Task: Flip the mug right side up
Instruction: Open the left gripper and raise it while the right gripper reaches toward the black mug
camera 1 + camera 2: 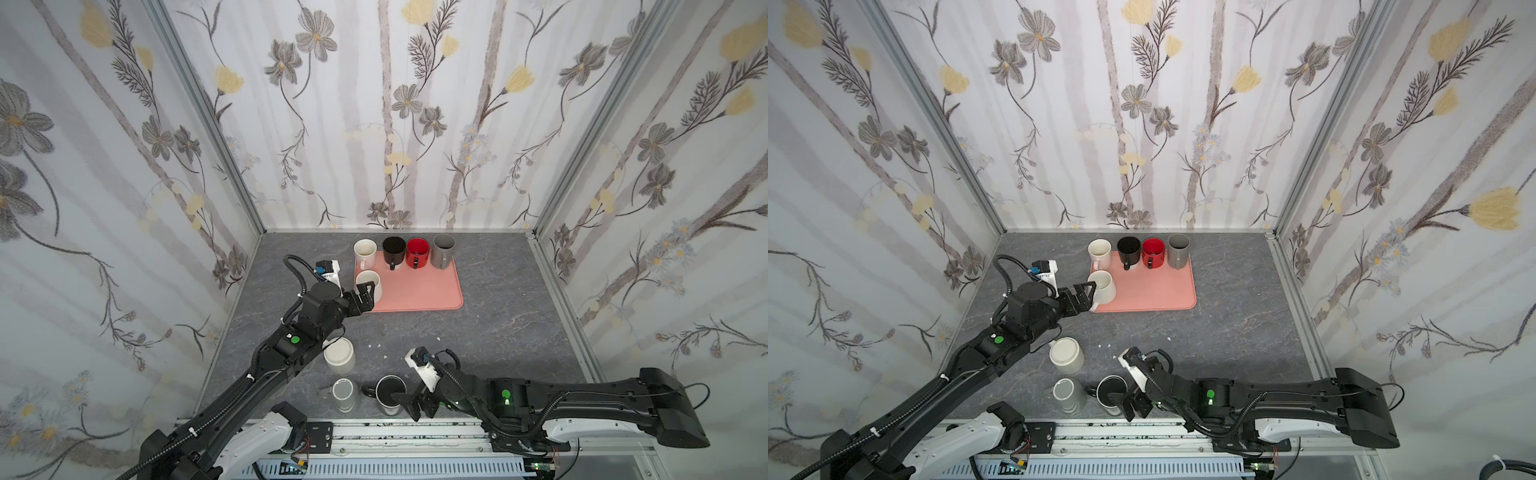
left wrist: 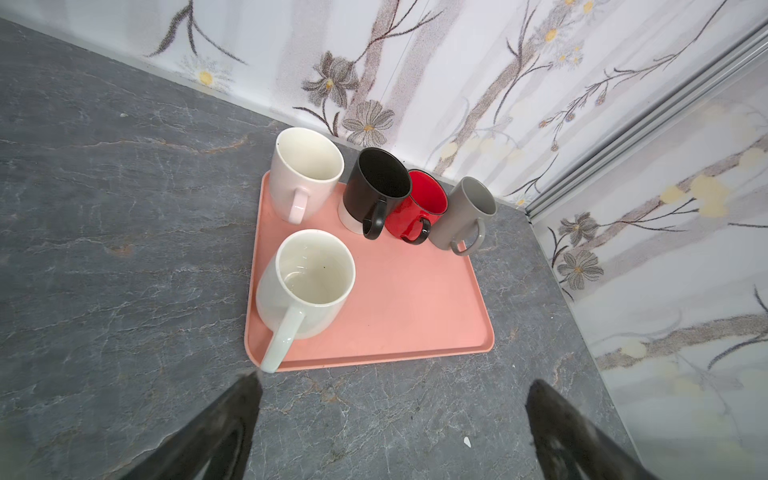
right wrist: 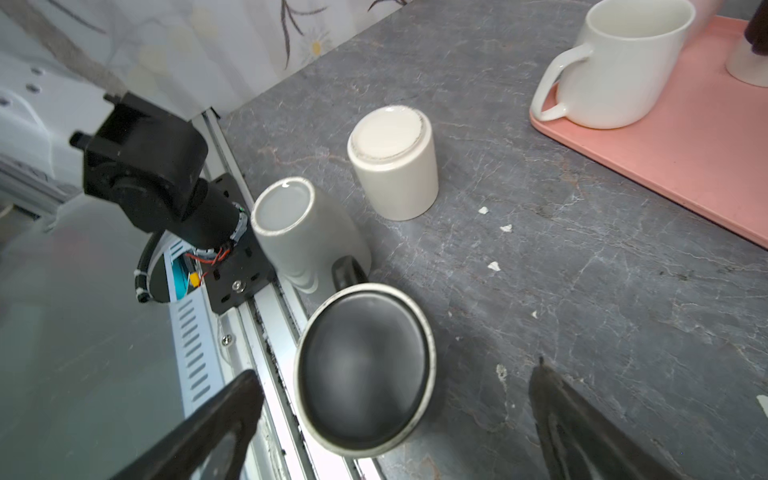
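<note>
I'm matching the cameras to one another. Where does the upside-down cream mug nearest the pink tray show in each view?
In a top view: upside-down cream mug beside the left arm, closer to the robot than the pink tray.
In a top view: same place.
Left wrist: not in it.
Right wrist: base up, between the grey mug and the tray.
Shared landmark: the pink tray, in all four.

Glossy glazed white mug (image 2: pixel 307 282), matt pink plastic tray (image 2: pixel 415 316), matt grey stone-veined tabletop (image 2: pixel 104 249), brushed aluminium rail (image 1: pixel 415 434).
</note>
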`<move>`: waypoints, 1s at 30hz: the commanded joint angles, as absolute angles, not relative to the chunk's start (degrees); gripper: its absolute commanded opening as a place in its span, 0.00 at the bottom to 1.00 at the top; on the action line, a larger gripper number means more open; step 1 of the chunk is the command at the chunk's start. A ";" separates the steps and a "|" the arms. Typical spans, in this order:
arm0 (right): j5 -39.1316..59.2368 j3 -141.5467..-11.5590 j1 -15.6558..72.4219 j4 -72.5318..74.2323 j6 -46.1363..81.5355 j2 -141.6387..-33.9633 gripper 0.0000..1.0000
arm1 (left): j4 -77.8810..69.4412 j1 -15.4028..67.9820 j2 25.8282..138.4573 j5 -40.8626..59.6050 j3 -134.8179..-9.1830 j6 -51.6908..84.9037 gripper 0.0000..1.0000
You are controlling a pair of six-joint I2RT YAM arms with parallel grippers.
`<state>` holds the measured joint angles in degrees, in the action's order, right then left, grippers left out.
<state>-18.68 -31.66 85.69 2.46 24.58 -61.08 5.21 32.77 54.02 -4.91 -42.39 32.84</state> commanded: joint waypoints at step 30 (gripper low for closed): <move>-31.76 -34.23 71.71 -4.97 32.78 -67.36 1.00 | 2.05 34.39 50.72 3.09 -38.60 32.62 0.96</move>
